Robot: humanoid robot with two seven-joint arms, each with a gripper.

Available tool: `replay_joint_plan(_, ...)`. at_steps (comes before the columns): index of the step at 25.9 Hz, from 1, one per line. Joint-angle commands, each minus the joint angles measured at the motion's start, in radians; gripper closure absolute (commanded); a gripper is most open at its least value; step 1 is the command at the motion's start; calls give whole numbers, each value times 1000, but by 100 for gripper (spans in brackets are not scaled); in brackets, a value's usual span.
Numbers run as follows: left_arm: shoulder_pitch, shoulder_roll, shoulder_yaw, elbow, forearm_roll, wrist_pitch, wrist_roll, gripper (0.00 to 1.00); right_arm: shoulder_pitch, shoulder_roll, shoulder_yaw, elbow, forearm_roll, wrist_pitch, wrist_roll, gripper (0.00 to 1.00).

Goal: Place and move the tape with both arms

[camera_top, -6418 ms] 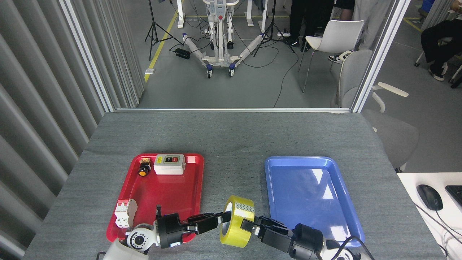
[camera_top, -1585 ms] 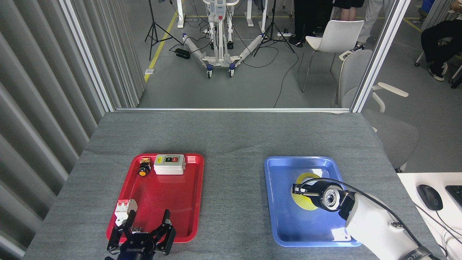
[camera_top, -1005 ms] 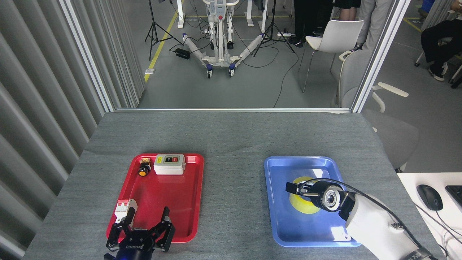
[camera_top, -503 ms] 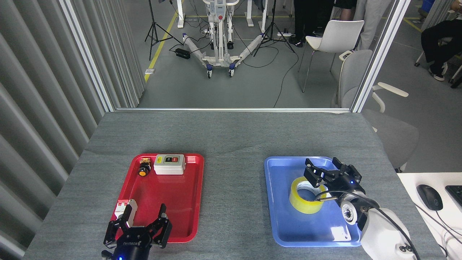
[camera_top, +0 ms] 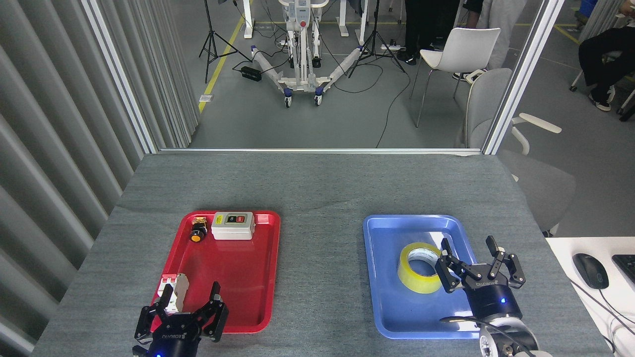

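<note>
While both arms sit at the near edge of the table (camera_top: pixel 317 188), the left tool (camera_top: pixel 178 317) hovers with its fingers spread apart and empty over the near left corner of the red tray (camera_top: pixel 268 277), just beside a white breaker (camera_top: pixel 173 290). At the near right, the right tool (camera_top: pixel 478 270) also has its fingers spread wide and grips nothing; its left finger overlaps the tape's right rim from this angle, though contact cannot be confirmed. The tape (camera_top: pixel 419 267) lies flat in the middle of the blue tray (camera_top: pixel 387 297), its core hole facing up, axis vertical. Farther back in the red tray stand a yellow-capped push button (camera_top: pixel 197 232) and, just to its right, a white switch box (camera_top: pixel 233 225).
</note>
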Motion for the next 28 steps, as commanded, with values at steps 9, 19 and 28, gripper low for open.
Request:
replay_joint_plan(9, 0, 1, 9, 12, -1, -1, 8, 0, 212, 8, -186, -136, 90, -82, 8, 0)
replay_joint_plan(19, -1, 1, 9, 12, -1, -1, 9, 0, 211, 71, -358, -142, 180, -185, 14, 0)
replay_joint_plan(28, -6, 1, 9, 20, -1, -1, 9, 0, 225, 45, -350, -131, 39, -193, 98, 0)
